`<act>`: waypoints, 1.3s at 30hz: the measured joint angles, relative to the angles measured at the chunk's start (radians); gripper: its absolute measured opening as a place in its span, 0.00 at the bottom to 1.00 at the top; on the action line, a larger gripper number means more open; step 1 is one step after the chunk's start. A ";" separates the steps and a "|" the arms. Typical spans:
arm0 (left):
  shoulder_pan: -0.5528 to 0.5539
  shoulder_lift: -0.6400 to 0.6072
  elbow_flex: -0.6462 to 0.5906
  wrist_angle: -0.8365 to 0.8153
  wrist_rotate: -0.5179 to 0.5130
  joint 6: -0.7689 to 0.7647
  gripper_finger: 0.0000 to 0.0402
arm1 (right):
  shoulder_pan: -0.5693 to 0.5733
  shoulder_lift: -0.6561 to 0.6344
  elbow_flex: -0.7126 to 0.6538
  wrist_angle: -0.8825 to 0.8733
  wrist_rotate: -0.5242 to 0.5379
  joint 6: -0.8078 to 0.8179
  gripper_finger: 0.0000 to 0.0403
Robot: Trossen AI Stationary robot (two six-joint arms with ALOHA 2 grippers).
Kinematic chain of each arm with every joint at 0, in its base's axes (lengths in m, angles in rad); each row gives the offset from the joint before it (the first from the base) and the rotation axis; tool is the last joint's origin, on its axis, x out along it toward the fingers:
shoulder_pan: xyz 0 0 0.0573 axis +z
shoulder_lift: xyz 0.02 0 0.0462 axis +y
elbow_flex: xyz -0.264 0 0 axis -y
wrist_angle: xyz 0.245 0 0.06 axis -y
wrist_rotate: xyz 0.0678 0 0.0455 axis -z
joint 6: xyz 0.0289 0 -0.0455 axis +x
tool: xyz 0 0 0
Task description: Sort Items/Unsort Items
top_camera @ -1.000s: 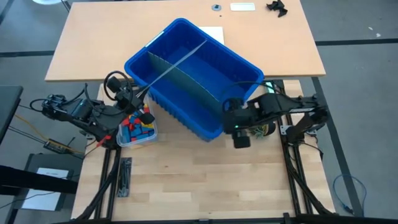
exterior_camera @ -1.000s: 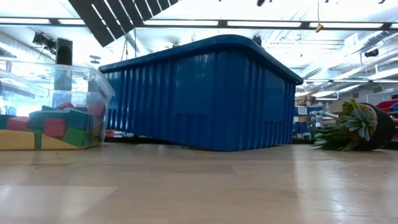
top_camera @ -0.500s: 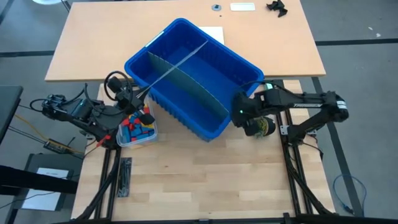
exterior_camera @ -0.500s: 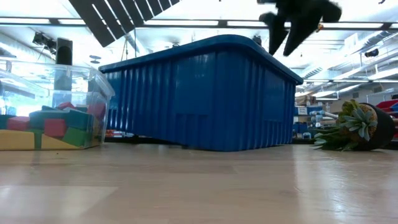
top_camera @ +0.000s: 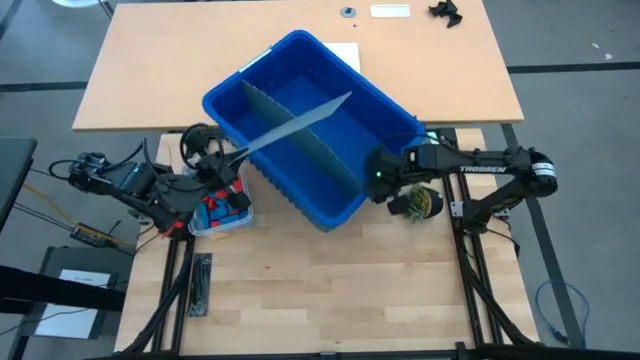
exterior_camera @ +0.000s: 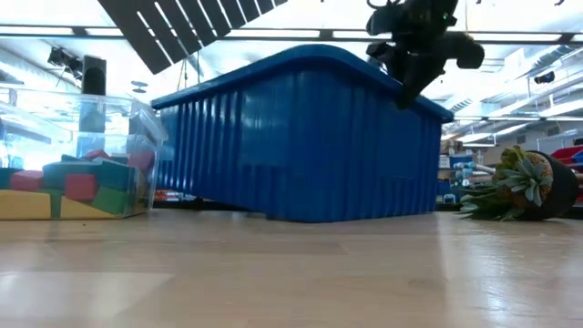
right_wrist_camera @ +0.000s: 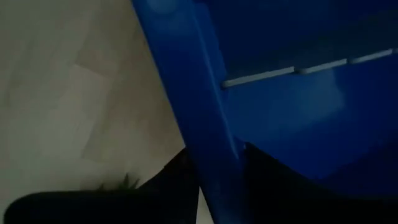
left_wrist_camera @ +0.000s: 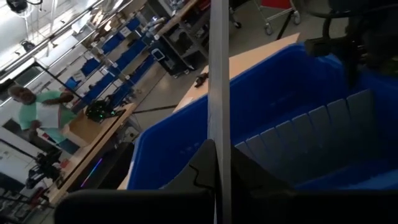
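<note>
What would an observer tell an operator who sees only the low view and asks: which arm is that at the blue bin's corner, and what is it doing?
Observer: That is the right gripper. Its wrist view shows its fingers closed on either side of the blue bin at the rim.
Operator: And the slotted grey sheet overhead?
Observer: The left gripper is shut on that divider sheet, holding it slanted across the bin.
Operator: Is anything inside the bin?
Observer: A second divider stands in it. No blocks show there; the blocks lie in the clear container beside it.
</note>
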 joint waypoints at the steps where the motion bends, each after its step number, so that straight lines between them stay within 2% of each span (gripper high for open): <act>1: 0.000 0.000 0.000 0.000 0.000 0.000 0.04 | 0.017 0.000 0.002 -0.007 0.017 0.030 0.23; 6: 0.000 0.000 0.000 0.006 -0.002 0.001 0.04 | 0.075 0.004 0.040 0.015 0.055 0.200 0.23; 16: 0.000 0.000 0.000 0.005 -0.006 0.004 0.04 | 0.121 0.028 0.051 0.118 0.022 0.515 0.23; 25: 0.000 0.000 -0.001 0.003 -0.006 0.000 0.04 | 0.152 0.176 0.069 0.344 -0.020 0.519 0.22; 34: 0.001 0.000 -0.001 0.004 -0.007 0.003 0.04 | 0.214 0.279 0.156 0.415 -0.064 0.571 0.23; 36: 0.001 0.000 -0.001 0.003 -0.006 0.009 0.04 | 0.222 0.279 0.157 0.414 -0.079 0.554 0.29; 39: 0.001 0.000 -0.001 0.004 -0.006 0.012 0.04 | 0.234 0.279 0.157 0.415 -0.075 0.536 0.45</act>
